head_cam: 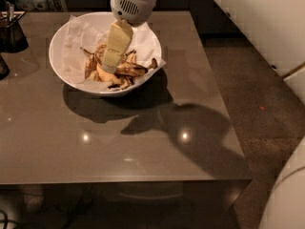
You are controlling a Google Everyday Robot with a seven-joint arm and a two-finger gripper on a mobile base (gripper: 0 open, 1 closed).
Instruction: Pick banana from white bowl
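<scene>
The hand (109, 67) is seen reaching down from the top centre of the frame into the white bowl (53, 56), its tip among the browned banana (125, 70); whether it is open or closed cannot be told. The banana is seen on crumpled white paper (76, 42) inside the bowl, which is set on the grey counter (119, 147) in the upper left, near a dark cup (12, 35).
</scene>
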